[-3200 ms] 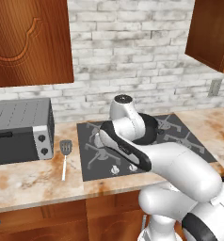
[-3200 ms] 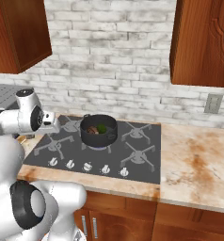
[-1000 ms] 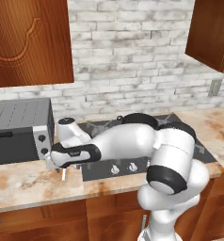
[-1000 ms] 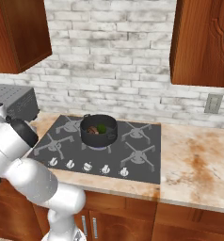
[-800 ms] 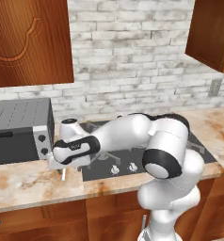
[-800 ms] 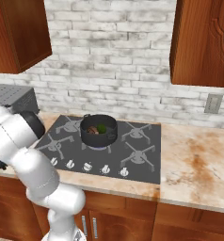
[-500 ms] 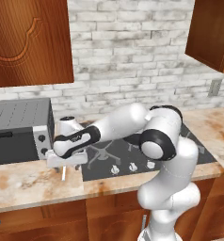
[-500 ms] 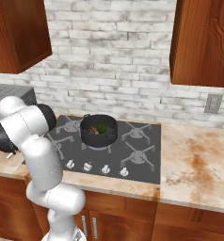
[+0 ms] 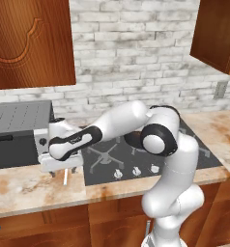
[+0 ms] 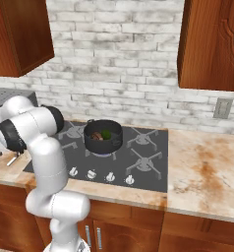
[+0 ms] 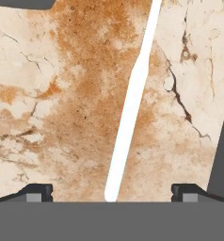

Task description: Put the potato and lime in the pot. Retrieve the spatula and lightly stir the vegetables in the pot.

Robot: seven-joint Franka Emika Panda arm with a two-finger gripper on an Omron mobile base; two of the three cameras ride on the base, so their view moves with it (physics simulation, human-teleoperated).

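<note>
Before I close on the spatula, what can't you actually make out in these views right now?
- Spatula head: cut off by the top edge in the hand view; hidden under the hand in the left base view.
- Gripper height above the counter: cannot tell.
- Potato and lime in the pot: too small in the right base view to tell if touching.

— What's the counter [image 10: 207, 172] carrying?

— I see tan marble with rust-brown blotches. A black stovetop [image 10: 143, 157] is set into it, a grey toaster oven [image 9: 13, 132] stands at the left, and the spatula [image 11: 130, 108] lies flat between them.
</note>
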